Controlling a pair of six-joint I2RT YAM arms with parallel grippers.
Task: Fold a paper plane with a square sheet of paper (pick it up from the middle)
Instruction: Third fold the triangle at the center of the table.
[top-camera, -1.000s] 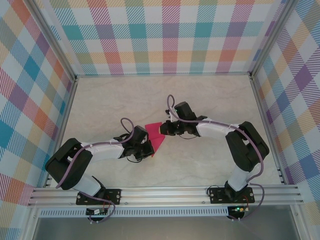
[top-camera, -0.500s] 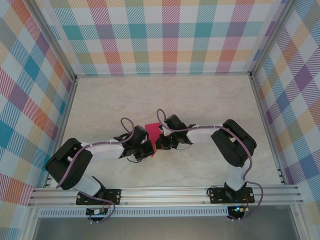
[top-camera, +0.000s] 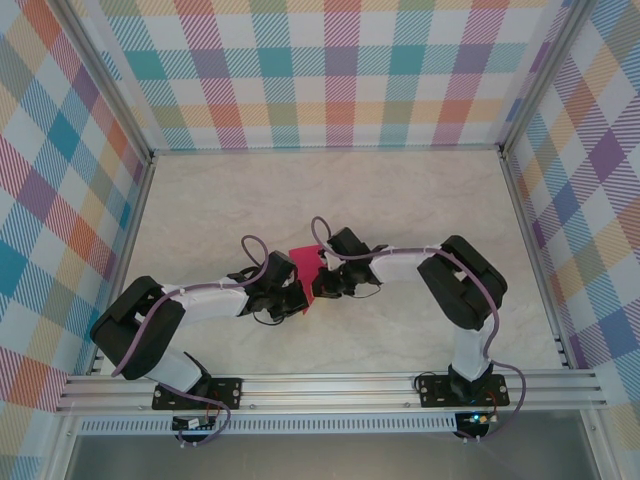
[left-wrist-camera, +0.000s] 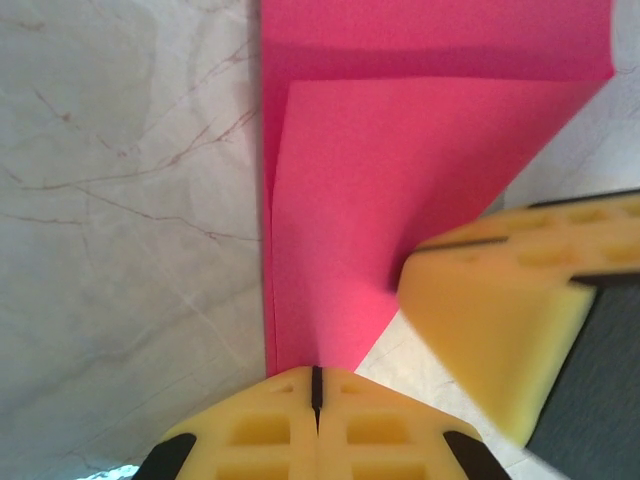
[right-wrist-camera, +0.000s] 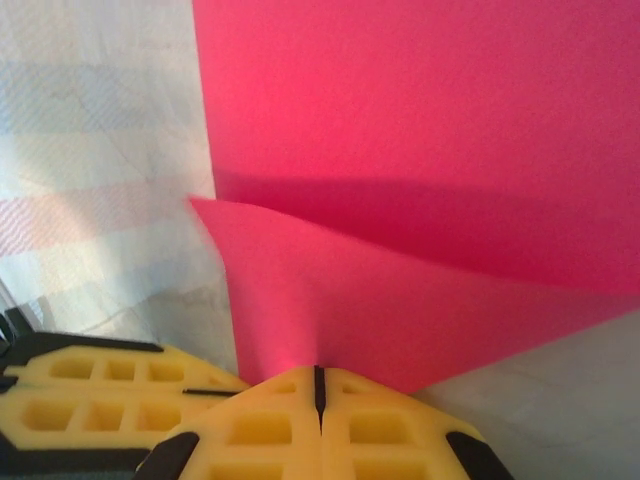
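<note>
Two robot arms met at the middle of a pale marble-patterned table (top-camera: 420, 200), the left one pinching and the right one pressing on the pink-red sheet of paper (top-camera: 303, 260) that lay between them. The left gripper (left-wrist-camera: 316, 385) had its yellow pads pressed fully together on the sheet's narrow near corner, where a folded flap lay over the layer below. The right gripper (right-wrist-camera: 318, 385), its pads likewise closed tight, pressed down on the folded edge of the same sheet, just beside its partner. From above, the arms' black wrists covered much of the paper. Plaid walls (top-camera: 330, 70) ringed the table, and an aluminium rail (top-camera: 330, 385) ran along its near edge.
</note>
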